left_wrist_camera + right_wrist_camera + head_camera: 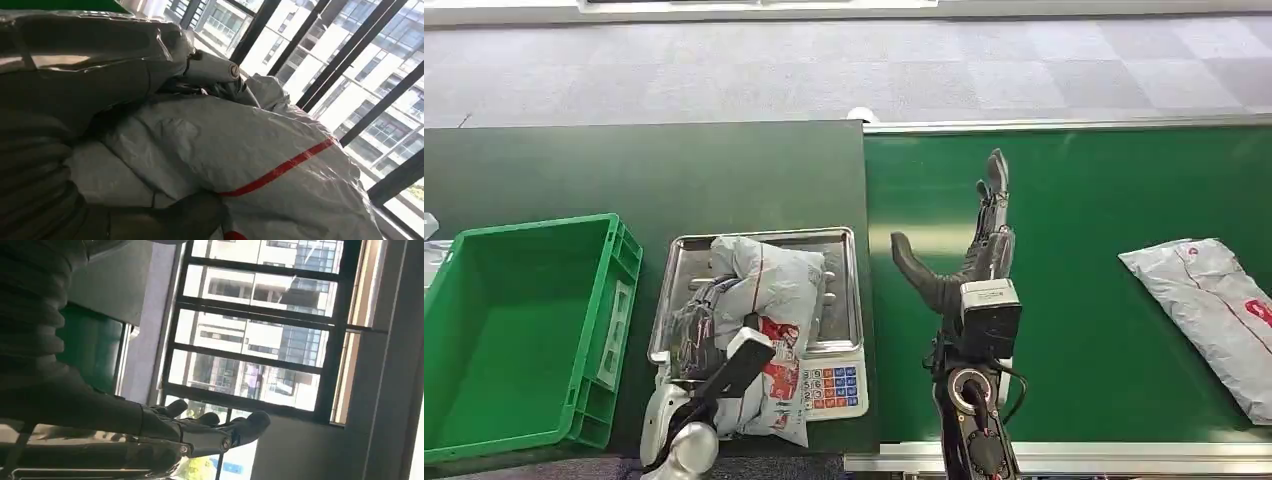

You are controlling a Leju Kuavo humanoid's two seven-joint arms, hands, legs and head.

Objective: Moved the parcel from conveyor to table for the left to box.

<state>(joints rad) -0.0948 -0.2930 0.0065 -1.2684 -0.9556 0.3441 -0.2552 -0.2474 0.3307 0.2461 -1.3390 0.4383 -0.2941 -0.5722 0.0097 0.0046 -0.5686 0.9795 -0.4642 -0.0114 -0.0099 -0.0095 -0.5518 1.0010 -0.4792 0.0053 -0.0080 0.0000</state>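
A grey parcel (769, 300) with red stripes lies on the steel pan of a scale (844, 290) on the dark table. My left hand (696, 335) grips that parcel from its left side; up close the parcel (240, 165) bulges against the grey thumb. Over the green conveyor (1084, 200), my right hand (969, 255) hovers open, fingers stretched forward and thumb out to the left, holding nothing. Its fingers (220, 425) point toward windows. A second grey parcel (1214, 310) rests on the belt at the far right.
A green crate (484, 400) stands empty at the left of the table, beside the scale. The scale's keypad (829, 388) faces the near edge. A metal rail (1064, 125) borders the conveyor's far side; grey carpet lies beyond.
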